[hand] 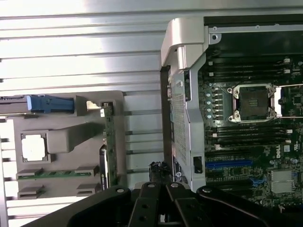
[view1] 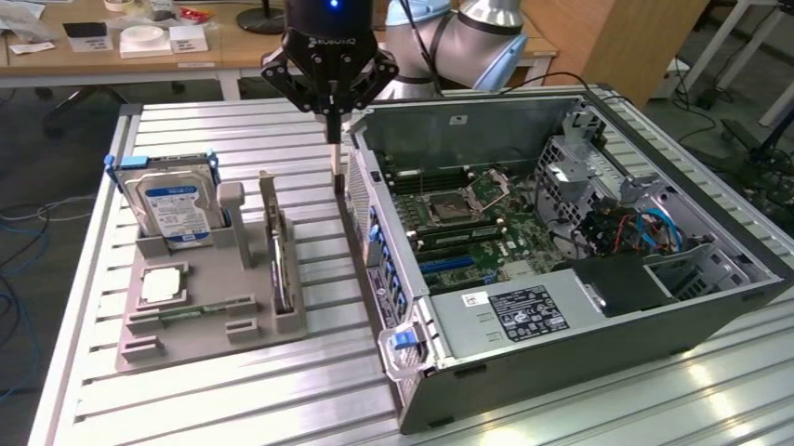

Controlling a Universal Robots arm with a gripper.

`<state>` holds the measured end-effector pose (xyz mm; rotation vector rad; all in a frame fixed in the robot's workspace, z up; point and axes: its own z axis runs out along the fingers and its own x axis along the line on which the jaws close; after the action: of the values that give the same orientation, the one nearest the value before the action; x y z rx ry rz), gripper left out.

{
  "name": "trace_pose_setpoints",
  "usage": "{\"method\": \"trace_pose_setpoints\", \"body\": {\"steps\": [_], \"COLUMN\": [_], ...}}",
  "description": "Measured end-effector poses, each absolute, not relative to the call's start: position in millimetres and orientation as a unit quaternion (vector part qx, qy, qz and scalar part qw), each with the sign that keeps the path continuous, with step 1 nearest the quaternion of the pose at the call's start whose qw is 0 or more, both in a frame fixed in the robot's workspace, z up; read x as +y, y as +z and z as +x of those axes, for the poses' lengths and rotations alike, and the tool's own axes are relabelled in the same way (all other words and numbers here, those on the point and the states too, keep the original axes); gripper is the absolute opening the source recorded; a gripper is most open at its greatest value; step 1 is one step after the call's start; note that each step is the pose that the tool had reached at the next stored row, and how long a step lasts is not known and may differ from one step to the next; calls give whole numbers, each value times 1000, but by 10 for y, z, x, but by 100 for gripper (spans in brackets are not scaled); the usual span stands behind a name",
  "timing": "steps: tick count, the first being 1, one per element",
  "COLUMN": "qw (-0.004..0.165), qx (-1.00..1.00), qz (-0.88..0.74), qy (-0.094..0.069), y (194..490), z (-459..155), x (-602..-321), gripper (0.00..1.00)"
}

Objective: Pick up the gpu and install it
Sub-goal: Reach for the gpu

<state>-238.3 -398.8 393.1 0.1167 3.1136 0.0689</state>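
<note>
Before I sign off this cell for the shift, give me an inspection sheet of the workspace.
Surface: ribbed silver metal table carrying a grey moulded parts tray and an open black computer case.
Job's things: thin dark gpu card with silver bracket, standing on edge in a tray slot.
Clutter: boxy hard drive with blue-white label, narrow green memory stick, both in tray.
Gripper: black gripper shut, holding nothing, over the strip between tray and case.
Cables: blue cables inside case.
Surroundings: wooden desk behind.
</note>
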Motion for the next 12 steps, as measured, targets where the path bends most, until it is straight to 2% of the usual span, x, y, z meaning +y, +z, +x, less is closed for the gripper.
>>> {"method": "trace_pose_setpoints", "body": {"steps": [12], "qw": [12], "qx": [999], "qz": [37], "qy": [22], "y": [3930], "z": [-2537], "x": [-3988], "gripper": [11]}}
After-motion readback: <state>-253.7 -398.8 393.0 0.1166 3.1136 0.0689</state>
